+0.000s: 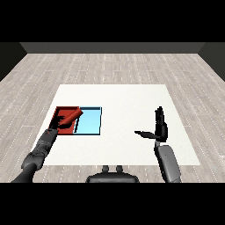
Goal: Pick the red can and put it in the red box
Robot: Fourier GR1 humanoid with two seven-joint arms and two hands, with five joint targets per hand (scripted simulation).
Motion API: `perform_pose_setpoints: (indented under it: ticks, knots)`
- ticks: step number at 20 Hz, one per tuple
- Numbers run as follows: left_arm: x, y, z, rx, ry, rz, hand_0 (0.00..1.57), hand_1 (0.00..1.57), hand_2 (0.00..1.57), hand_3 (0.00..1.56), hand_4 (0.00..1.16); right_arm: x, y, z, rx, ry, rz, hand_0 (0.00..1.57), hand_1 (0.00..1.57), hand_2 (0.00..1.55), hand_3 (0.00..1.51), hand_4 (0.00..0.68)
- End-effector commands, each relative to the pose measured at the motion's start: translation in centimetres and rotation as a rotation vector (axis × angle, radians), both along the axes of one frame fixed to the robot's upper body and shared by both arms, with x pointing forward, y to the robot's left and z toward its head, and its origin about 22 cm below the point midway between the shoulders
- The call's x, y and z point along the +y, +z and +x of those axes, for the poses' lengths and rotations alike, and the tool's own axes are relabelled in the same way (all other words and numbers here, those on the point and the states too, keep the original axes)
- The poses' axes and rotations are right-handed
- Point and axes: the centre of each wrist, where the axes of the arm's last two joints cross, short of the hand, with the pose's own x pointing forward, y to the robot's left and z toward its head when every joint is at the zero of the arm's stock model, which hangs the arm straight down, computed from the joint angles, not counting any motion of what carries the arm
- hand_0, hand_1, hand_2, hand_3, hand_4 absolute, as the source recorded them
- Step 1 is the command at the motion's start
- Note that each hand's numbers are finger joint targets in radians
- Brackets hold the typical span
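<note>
Here the left hand fingers curl round the red can above the red tray.

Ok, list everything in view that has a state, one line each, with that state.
Red can: held in the left hand, tilted, over the red tray.
Left hand: curled round the can.
Right hand: open, fingers straight and pointing up, thumb out to the side, holding nothing.
Red tray: flat on the table, partly hidden by the can and hand.
Blue tray: flat beside the red tray, nothing in it.
</note>
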Motion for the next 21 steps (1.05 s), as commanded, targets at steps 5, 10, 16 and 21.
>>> perform_pose_setpoints:
  ticks: [5, 10, 16, 21]
  knots:
    - [3.3, 1.1, -1.0, 0.025, 0.087, 0.097, 0.00, 0.00, 0.00, 0.00, 0.00, 1.4, -0.5, 0.7, -0.036, 0.036, 0.036, 0.00, 0.00, 0.00, 0.00, 0.000]
    - [1.8, 3.8, 1.7, -0.372, 0.163, -0.067, 0.00, 0.00, 0.00, 0.00, 0.00, -1.3, 0.4, -0.9, -0.022, 0.050, 0.061, 0.00, 0.00, 0.00, 0.00, 0.000]
    - [-4.9, 7.5, 6.3, -0.914, -0.070, -0.433, 0.00, 0.00, 0.00, 0.00, 0.00, 0.4, 0.1, -0.8, -0.042, 0.108, 0.106, 0.00, 0.00, 0.00, 0.00, 0.000]
    - [-9.6, 6.0, 5.6, -1.020, -0.254, -0.603, 0.00, 0.00, 0.00, 0.00, 0.00, 0.8, -1.4, -1.2, -0.003, 0.221, 0.172, 0.00, 0.00, 0.00, 0.00, 0.000]
